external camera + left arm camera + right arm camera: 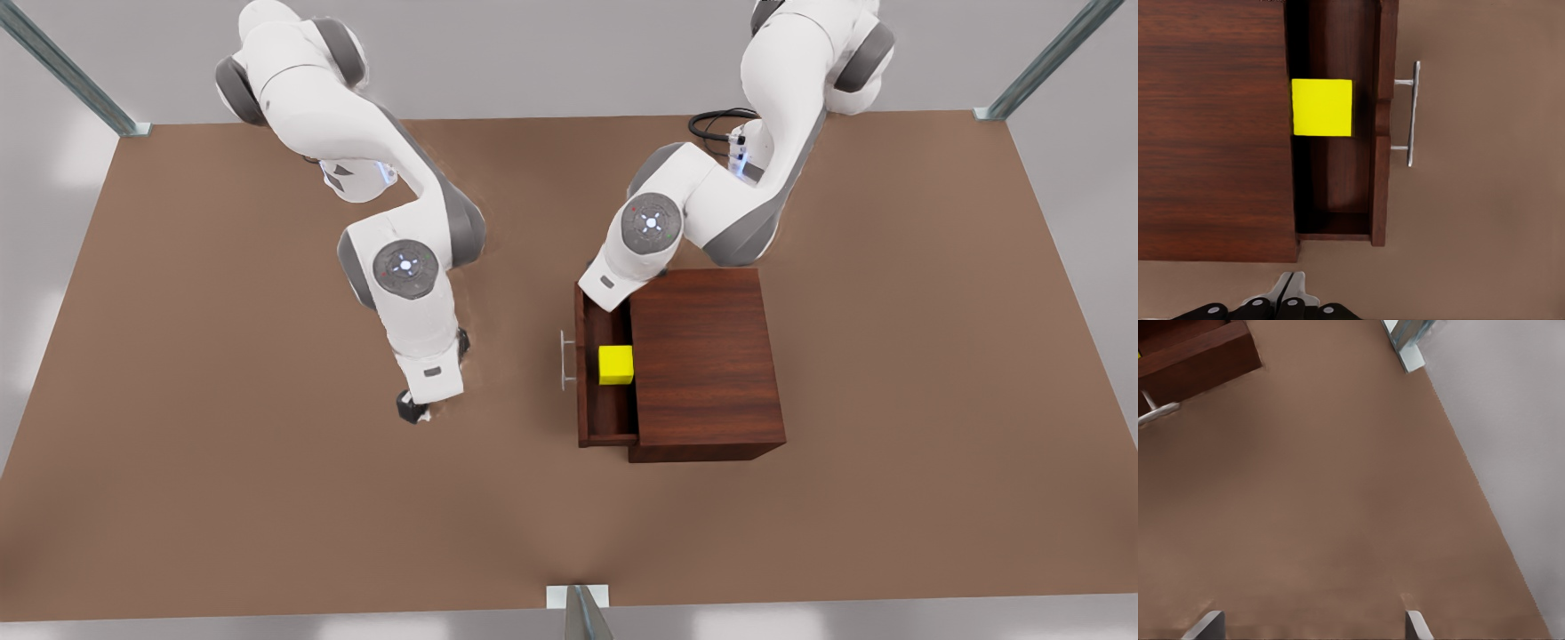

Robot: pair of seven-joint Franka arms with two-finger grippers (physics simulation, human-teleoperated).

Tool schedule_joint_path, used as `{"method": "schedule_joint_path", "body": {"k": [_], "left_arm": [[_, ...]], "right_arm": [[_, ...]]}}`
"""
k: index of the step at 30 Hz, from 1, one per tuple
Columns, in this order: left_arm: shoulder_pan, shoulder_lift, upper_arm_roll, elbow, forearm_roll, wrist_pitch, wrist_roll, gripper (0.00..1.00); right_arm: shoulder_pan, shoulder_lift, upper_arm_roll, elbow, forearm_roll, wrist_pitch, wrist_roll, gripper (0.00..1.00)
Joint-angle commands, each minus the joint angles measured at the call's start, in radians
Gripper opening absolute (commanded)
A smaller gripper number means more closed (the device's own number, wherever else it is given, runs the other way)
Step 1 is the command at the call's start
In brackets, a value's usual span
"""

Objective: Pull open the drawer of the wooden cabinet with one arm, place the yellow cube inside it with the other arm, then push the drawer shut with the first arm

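The wooden cabinet (707,356) (1211,127) stands right of the table's centre. Its drawer (605,413) (1341,180) is pulled partly out toward the front view's left, silver handle (566,360) (1413,113) leading. The yellow cube (615,364) (1323,107) rests inside the drawer against the cabinet's front edge. My left gripper (1293,285), on the arm at the front view's right, hovers over the drawer's far end, shut and empty. My right gripper (412,409) (1315,628) hangs open over bare table, well left of the handle. The drawer's corner (1198,360) shows in the right wrist view.
Metal frame posts stand at the table's back corners (120,120) (996,111) and at the middle of the front edge (582,613) (1408,343). A black cable (716,124) loops behind the arm at the right. Brown table (267,516) spreads wide around the cabinet.
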Motion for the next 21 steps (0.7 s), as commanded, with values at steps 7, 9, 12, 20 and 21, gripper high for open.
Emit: {"method": "schedule_joint_path", "body": {"k": [7, 9, 12, 20, 21], "left_arm": [[-0.109, 0.278, 0.016, 0.110, 0.063, 0.702, -2.175, 0.21], [-0.112, 0.315, 0.018, 0.110, 0.069, 0.748, -2.178, 0.21], [-0.111, 0.361, 0.012, 0.098, 0.097, 0.747, -2.189, 0.21], [-0.095, 0.393, -0.025, 0.094, 0.100, 0.552, -2.008, 0.21], [-0.091, 0.408, -0.028, 0.094, 0.106, 0.543, -1.990, 0.21]], "right_arm": [[-0.238, -0.261, -0.076, -0.092, 0.176, -0.452, 0.461, 1.00], [-0.240, -0.267, -0.078, -0.100, 0.195, -0.444, 0.463, 1.00], [-0.240, -0.267, -0.078, -0.105, 0.195, -0.441, 0.463, 1.00], [-0.240, -0.259, -0.078, -0.108, 0.193, -0.433, 0.459, 1.00], [-0.240, -0.258, -0.078, -0.108, 0.193, -0.429, 0.459, 1.00]]}}
